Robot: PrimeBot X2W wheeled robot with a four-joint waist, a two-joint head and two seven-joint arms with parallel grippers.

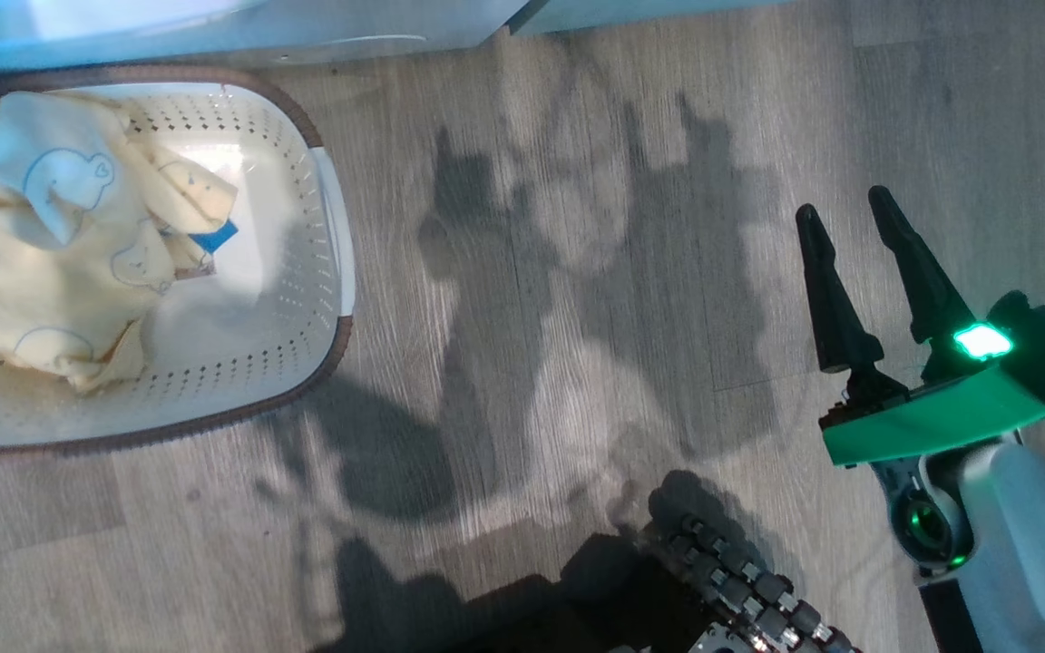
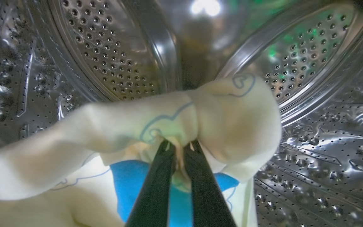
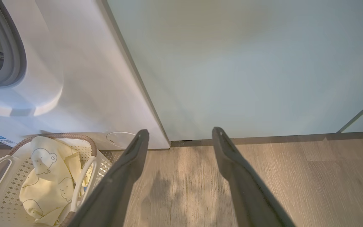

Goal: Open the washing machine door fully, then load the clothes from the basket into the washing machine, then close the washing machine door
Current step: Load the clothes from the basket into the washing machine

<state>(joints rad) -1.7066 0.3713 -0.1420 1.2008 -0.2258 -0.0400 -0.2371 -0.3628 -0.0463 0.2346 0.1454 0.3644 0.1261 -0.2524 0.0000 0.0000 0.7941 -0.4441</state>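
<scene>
Steel washing machine drum (image 2: pixel 112 56) all round: left gripper (image 2: pixel 180 146) pinched tight on bunched yellow garment (image 2: pixel 232 119), inside it. Prob. soft, light, floppy; best grabbed mid-fold. More clothes (image 1: pixel 51 272) in basket (image 1: pixel 327 227). Right gripper (image 1: pixel 844 207) wide apart, empty, over wood floor (image 1: pixel 532 272).

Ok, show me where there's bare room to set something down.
Bare floor lies between the basket and the open right gripper, up to the cabinet. The basket's right half is bare too; clothes crowd its left. The drum is crowded where the left gripper grips a garment.
</scene>
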